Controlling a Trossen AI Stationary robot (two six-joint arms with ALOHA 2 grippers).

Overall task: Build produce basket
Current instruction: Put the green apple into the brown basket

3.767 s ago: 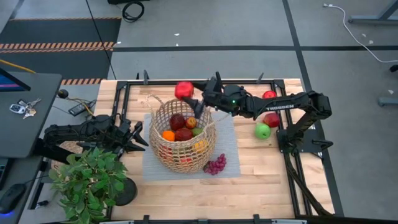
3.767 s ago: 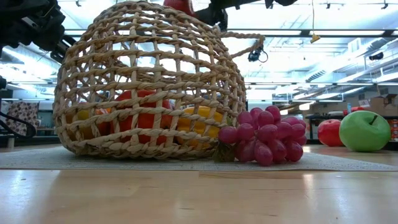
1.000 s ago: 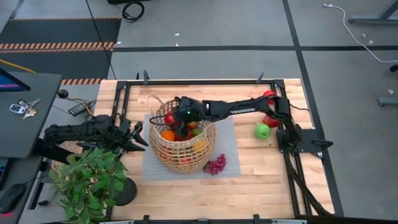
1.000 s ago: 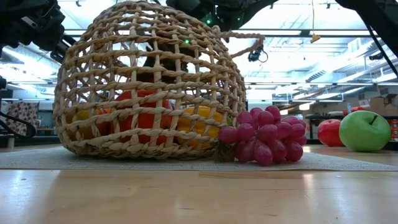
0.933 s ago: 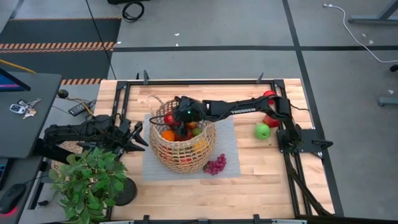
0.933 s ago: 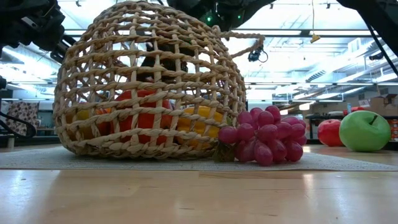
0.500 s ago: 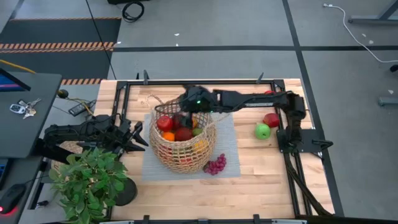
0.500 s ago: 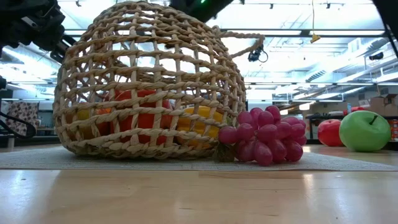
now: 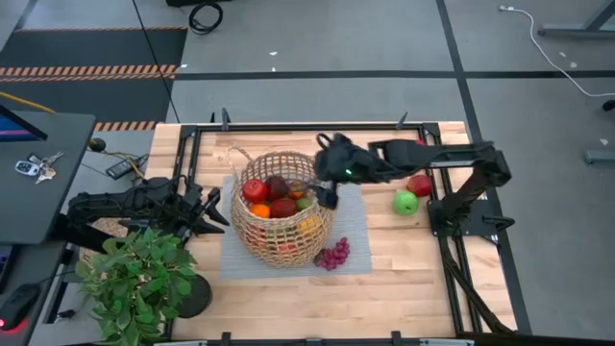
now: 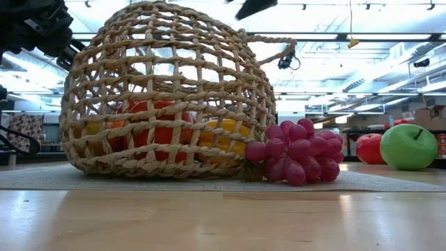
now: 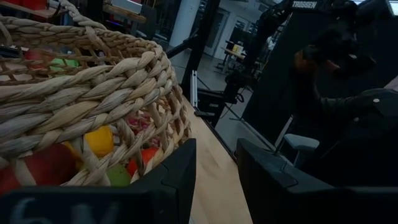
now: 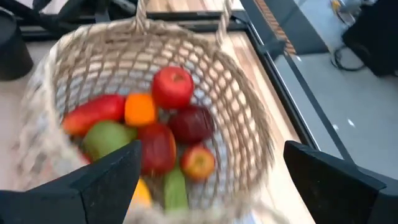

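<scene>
Now the right tool (image 9: 329,183) has pulled back off the basket (image 9: 281,213), fingers spread and empty, and a red apple (image 9: 254,189) it carried in sits among the produce. That leaves 4 pieces outside: the grapes (image 9: 332,255), a green apple (image 9: 406,203) and two red ones (image 9: 419,185). The basket stands on the desk's grey mat (image 9: 351,226), mouth up, handles along the left-right line. The left tool (image 9: 213,210) waits beside it, narrowly parted, gripping nothing.

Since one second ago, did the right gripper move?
Yes. The right gripper, open and empty, left the inside of the basket and now sits at its right rim, nearer the green apple.
</scene>
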